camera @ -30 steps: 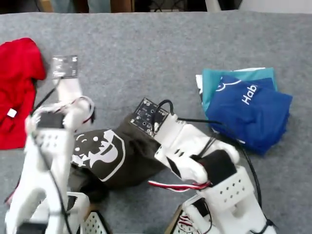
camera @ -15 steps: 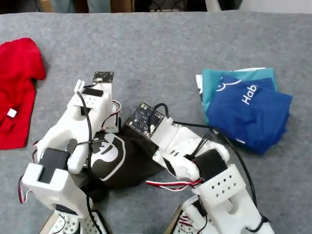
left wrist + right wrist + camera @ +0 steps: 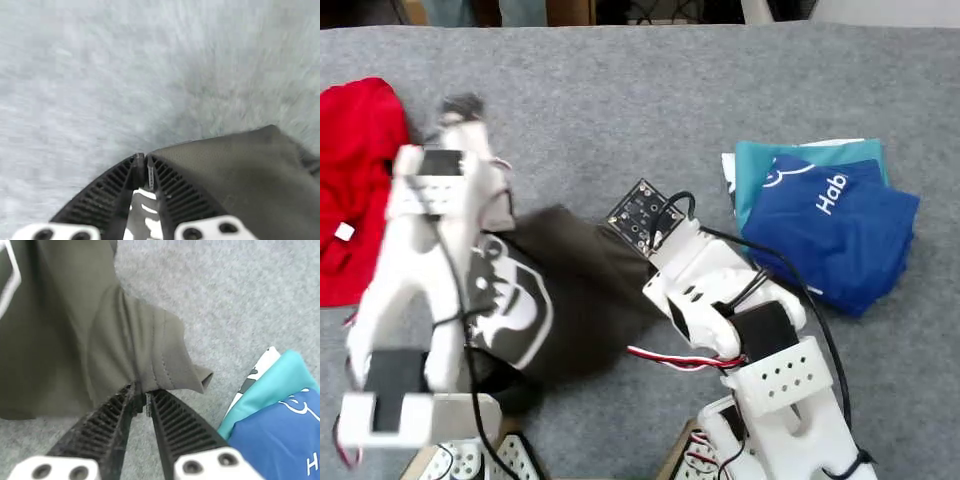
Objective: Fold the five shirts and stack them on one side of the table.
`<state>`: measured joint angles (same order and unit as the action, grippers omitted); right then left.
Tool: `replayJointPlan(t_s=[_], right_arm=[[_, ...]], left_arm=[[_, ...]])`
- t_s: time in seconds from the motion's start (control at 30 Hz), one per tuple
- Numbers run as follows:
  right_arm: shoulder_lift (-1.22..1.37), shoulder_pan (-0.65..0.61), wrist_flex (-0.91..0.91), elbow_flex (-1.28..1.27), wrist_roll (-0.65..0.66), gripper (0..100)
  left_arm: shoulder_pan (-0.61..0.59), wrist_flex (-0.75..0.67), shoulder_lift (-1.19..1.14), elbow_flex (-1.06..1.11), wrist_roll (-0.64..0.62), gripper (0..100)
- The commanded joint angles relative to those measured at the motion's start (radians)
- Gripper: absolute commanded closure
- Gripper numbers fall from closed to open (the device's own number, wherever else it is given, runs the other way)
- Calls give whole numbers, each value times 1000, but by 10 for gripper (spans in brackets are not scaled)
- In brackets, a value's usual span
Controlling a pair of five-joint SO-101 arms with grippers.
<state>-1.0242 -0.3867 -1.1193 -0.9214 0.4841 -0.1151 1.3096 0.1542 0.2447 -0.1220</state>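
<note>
Dark shirt (image 3: pixel 585 295), white print up, lay rumpled at lower centre-left of the high view on the grey table (image 3: pixel 650 100). Left gripper (image 3: pixel 145 172) was pinched onto the shirt's edge, jaws drawn together with cloth running out from between them. Right gripper (image 3: pixel 145 401) was clamped on a bunched fold of the same shirt. Red shirt (image 3: pixel 355 170) sat heaped at the left edge. At right, a blue shirt (image 3: pixel 835 235) lay folded on a teal shirt (image 3: pixel 800 153), apart from the dark one.
</note>
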Motion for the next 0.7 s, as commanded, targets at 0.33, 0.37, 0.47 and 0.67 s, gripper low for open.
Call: replayJointPlan(t_s=[0.33,0.37,0.47,0.67], right_arm=[[-5,17,110,54,-2,983],[-5,17,143,33,-2,983],[-5,17,236,-45,-2,982],[148,17,281,-42,-66,959]], left_arm=[[-332,101,394,-87,52,970],[-354,97,404,-56,54,970],[-409,20,413,79,98,970],[-567,-146,417,268,166,970]])
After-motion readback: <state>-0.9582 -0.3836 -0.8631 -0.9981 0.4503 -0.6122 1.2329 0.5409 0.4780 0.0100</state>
